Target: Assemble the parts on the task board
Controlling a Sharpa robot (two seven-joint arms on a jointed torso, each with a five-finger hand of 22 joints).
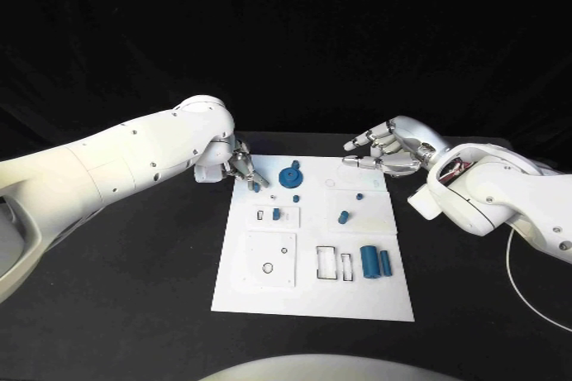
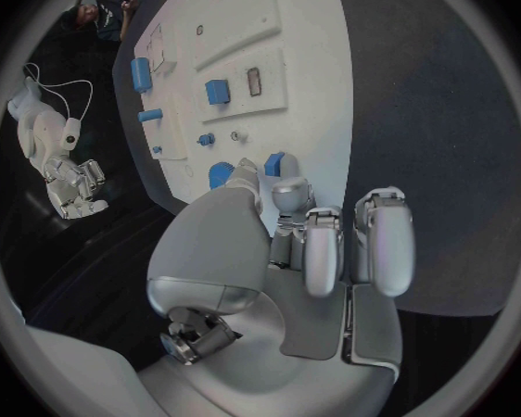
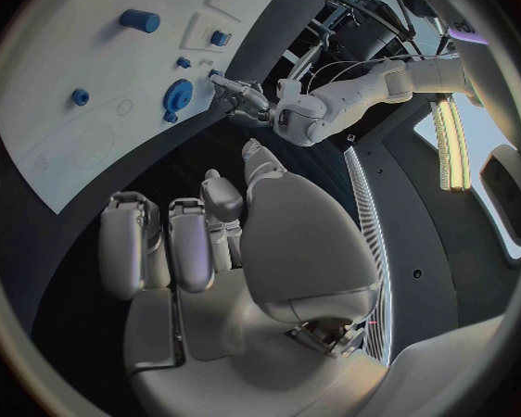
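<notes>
Fingertips of the left robot hand point(image 1: 239, 168) are about to pinch a small blue part point(image 1: 255, 185) over the task board's point(image 1: 312, 294) far left corner, beside the blue gear point(image 1: 290, 178). Right robot hand point(image 1: 383, 149) hovers open, holding nothing. Risk, I judge: a shallow pinch lets the part tilt or slip during insertion.

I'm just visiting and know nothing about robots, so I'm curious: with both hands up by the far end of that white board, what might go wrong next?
The left hand seems about to pinch a small blue part at the task board edge; it might slip and drop. The blue disc stands right beside those fingers and could get bumped. The right hand hovers empty past the board's far corner; reaching in, it might crowd the left hand.
</notes>
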